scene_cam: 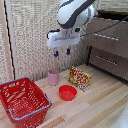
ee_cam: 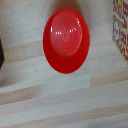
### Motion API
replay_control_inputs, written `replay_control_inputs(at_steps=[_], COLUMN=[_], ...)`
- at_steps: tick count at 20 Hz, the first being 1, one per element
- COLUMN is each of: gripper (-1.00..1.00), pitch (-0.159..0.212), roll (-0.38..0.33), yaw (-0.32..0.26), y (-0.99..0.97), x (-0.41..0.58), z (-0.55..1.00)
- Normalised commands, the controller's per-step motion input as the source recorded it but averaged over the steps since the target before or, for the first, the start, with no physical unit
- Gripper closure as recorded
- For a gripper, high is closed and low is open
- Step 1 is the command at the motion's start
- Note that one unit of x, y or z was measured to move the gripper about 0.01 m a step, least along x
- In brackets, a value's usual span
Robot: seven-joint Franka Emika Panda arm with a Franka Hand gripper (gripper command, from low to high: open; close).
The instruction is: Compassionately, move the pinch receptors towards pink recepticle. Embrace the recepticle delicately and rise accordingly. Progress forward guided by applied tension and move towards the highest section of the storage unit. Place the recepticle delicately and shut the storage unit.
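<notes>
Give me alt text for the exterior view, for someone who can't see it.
A white robot arm's gripper hangs above a small pink cup on a wooden table, jaws apart and holding nothing. A red bowl and snack bag sit beside the cup, a red basket at the view's left, a brown drawer cabinet at its right.

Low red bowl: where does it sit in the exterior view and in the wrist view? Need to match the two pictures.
Exterior view: the low red bowl sits on the light wooden table, between the dusty-pink cylindrical cup and the yellow-and-red snack bag, slightly nearer the camera than both.
Wrist view: the bowl fills the middle, seen from above.
Shared landmark: the snack bag, beside the bowl in both.
</notes>
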Motion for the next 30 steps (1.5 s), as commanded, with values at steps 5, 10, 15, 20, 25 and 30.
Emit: replay_control_inputs(at_steps=[5,10,15,20,25,30], gripper=[-1.0,-1.0,-1.0,-1.0,-1.0,-1.0], pitch=[0.001,0.0,0.017,0.05,0.06,0.039], roll=[0.001,0.008,0.003,-0.022,-0.059,-0.05], yaw=[-0.118,-0.2,-0.168,-0.116,-0.076,-0.056], y=[-0.2,-0.18,-0.06,0.06,0.05,0.0], x=[0.305,0.411,0.33,0.234,0.247,0.28], z=[-0.04,-0.06,-0.14,-0.3,-0.41,-0.35])
